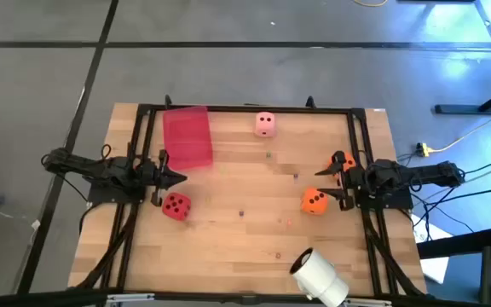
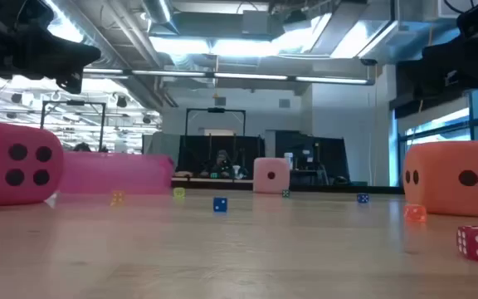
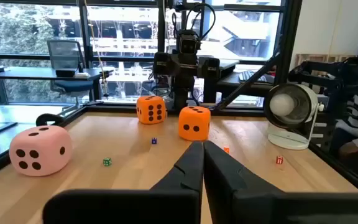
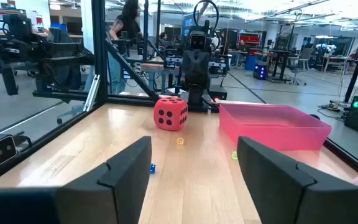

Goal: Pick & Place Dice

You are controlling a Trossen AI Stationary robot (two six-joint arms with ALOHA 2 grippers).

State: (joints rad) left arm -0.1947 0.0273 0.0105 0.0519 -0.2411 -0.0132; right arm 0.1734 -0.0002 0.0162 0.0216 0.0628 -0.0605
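Note:
The red die (image 1: 176,205) rests on the table just near-side of my left gripper (image 1: 180,177), which is shut and touches nothing; the right wrist view shows this die (image 4: 170,113) too. The pale pink die (image 1: 265,124) sits by the far edge. Two orange dice stand at the right: one (image 1: 342,162) on the far side of my right gripper (image 1: 324,184) and one (image 1: 314,201) on its near side. My right gripper (image 4: 191,158) is open and holds nothing. The left wrist view shows both orange dice (image 3: 194,122) (image 3: 151,109) and the pink die (image 3: 40,149).
The translucent pink-red tray (image 1: 187,136) lies flat at the far left, beyond my left gripper. A white lamp-like device stands at the near right edge. Several tiny dice (image 2: 220,204) are scattered over the middle of the wooden table (image 1: 245,239). A black frame (image 1: 245,108) borders it.

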